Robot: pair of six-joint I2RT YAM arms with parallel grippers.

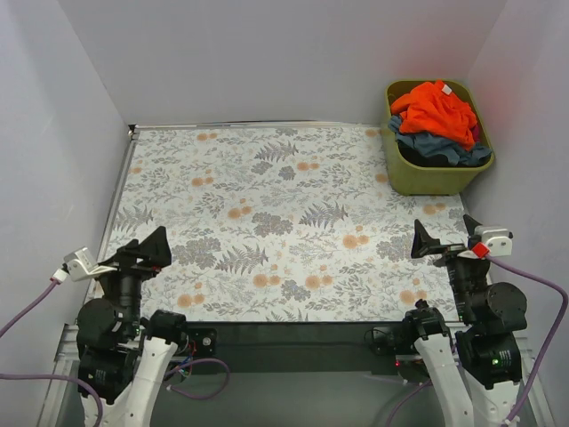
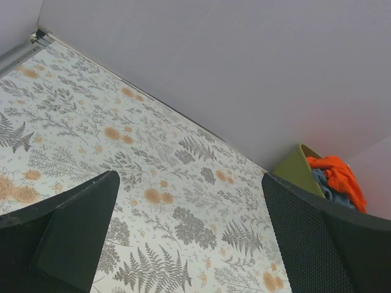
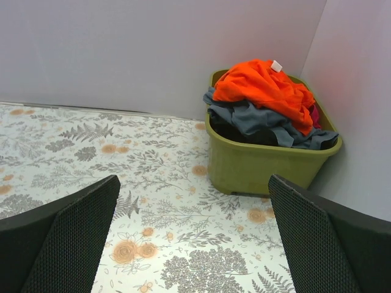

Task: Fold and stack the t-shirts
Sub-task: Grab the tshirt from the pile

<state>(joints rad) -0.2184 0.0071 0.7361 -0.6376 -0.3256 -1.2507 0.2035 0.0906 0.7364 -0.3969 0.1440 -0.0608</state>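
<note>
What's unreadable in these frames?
- Shirt count: in every view the bright orange-red t-shirt and the wall of the olive-green plastic basket hide the lower pile.
- Magenta-pink cloth: in the right wrist view, only a sliver shows behind the orange shirt.
- White tag on the orange shirt: too small to read.
- Left wrist view: the left claw has one finger covering the basket's lower part.

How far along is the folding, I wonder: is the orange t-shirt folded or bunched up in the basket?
Bunched up, unfolded. The orange t-shirt lies crumpled atop the pile in the green basket, over a grey-blue shirt.
</note>
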